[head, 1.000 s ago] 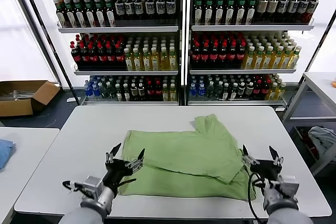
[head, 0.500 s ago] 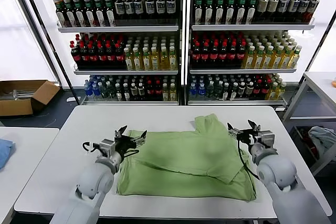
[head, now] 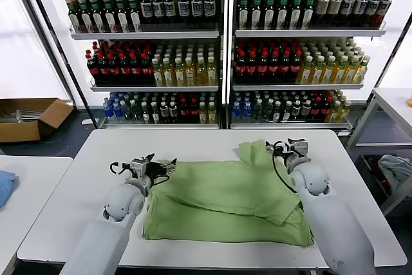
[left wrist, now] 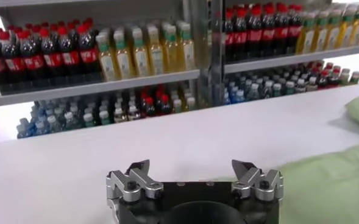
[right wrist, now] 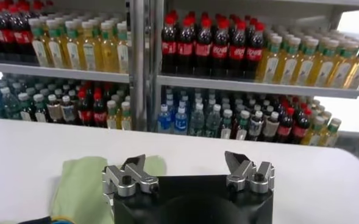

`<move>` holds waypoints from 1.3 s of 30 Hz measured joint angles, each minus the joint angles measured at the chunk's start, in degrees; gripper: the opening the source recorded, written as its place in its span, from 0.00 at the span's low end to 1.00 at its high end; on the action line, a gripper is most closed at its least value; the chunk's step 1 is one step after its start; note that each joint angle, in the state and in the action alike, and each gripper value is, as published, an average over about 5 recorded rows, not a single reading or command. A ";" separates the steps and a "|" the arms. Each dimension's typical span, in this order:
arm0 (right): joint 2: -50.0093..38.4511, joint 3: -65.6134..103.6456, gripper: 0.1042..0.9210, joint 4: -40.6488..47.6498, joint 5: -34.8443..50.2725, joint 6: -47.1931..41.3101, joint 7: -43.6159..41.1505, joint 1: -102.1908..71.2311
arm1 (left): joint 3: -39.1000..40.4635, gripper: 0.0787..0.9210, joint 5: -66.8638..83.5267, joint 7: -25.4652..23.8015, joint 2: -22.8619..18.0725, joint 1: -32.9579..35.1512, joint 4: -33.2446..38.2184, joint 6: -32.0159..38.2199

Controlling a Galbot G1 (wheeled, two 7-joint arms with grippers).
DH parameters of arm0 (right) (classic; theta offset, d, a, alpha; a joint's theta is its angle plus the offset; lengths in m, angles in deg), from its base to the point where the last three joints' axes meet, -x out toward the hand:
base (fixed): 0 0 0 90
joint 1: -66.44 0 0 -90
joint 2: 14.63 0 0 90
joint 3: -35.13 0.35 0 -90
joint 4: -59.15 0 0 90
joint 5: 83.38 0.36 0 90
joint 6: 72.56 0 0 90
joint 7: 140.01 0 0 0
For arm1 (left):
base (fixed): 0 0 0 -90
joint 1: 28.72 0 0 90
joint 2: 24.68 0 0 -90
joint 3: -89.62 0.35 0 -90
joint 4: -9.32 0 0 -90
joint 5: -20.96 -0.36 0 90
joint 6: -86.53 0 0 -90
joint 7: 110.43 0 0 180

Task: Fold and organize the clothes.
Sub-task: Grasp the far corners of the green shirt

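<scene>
Left hand (head: 156, 164) at green shirt's (head: 225, 201) far-left corner.

Your white table (head: 84, 178): green polo shirt (head: 225, 198) lies flat, centre toward 5 o'clock; sleeve points to 12.

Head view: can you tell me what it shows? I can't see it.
A light green shirt lies partly folded on a white table. The open left gripper and open right gripper hover at its far corners, before shelves of bottles.

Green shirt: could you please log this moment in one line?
shirt: part-folded on table | left gripper: open, far-left edge | right gripper: open, far-right sleeve
</scene>
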 measured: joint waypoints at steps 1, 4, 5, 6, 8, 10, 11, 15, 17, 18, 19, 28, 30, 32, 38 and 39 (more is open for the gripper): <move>0.37 -0.07 0.88 0.74 -0.29 0.04 -0.03 0.41 | 0.00 0.88 -0.01 -0.03 0.02 -0.09 -0.29 -0.03; 1.38 -0.19 0.88 2.72 -1.06 0.19 -0.09 1.52 | 0.04 0.88 -0.01 -0.08 -0.10 -0.38 -1.10 -0.09; 1.70 -0.21 0.88 3.36 -1.30 0.25 -0.11 1.87 | 0.08 0.88 0.00 -0.11 -0.17 -0.50 -1.36 -0.11; 2.01 -0.22 0.88 3.98 -1.52 0.31 -0.15 2.18 | 0.13 0.88 0.00 -0.14 -0.25 -0.65 -1.61 -0.13; 2.63 -0.21 0.88 5.28 -1.96 0.47 -0.28 2.81 | 0.22 0.88 0.01 -0.20 -0.38 -1.01 -2.15 -0.16; 3.29 -0.11 0.88 6.67 -2.43 0.68 -0.44 3.38 | 0.26 0.88 0.05 -0.24 -0.47 -1.38 -2.71 -0.18; 3.64 -0.02 0.88 7.39 -2.67 0.78 -0.50 3.63 | 0.27 0.88 0.08 -0.24 -0.52 -1.56 -2.99 -0.20; 4.86 0.30 0.88 9.93 -3.48 1.02 -0.64 4.16 | 0.27 0.88 0.17 -0.27 -0.65 -2.00 -4.07 -0.23; 5.24 0.37 0.88 10.84 -3.79 1.11 -0.71 4.24 | 0.28 0.88 0.17 -0.27 -0.66 -2.02 -4.44 -0.25; 5.40 0.40 0.88 11.25 -3.93 1.18 -0.76 4.26 | 0.29 0.88 0.17 -0.28 -0.65 -1.99 -4.57 -0.25; 5.55 0.43 0.88 11.62 -4.08 1.28 -0.83 4.28 | 0.29 0.88 0.17 -0.28 -0.65 -1.94 -4.68 -0.26; 6.38 0.74 0.80 12.97 -5.01 1.55 -0.99 3.76 | 0.31 0.81 0.12 -0.24 -0.42 -1.10 -5.58 -0.22; 6.47 0.83 0.74 12.91 -5.04 1.42 -0.95 3.51 | 0.38 0.73 0.12 -0.24 -0.54 -0.90 -5.55 -0.18; 6.48 0.87 0.67 12.69 -5.11 1.32 -0.86 3.19 | 0.45 0.67 0.11 -0.29 -0.69 -0.68 -5.51 -0.16; 6.13 0.71 0.45 11.35 -5.37 1.28 -0.61 1.73 | 0.46 0.47 0.10 -0.54 -1.00 0.07 -5.31 -0.12; 6.04 0.68 0.42 11.11 -5.38 1.28 -0.58 1.46 | 0.46 0.43 0.10 -0.56 -1.03 0.17 -5.26 -0.12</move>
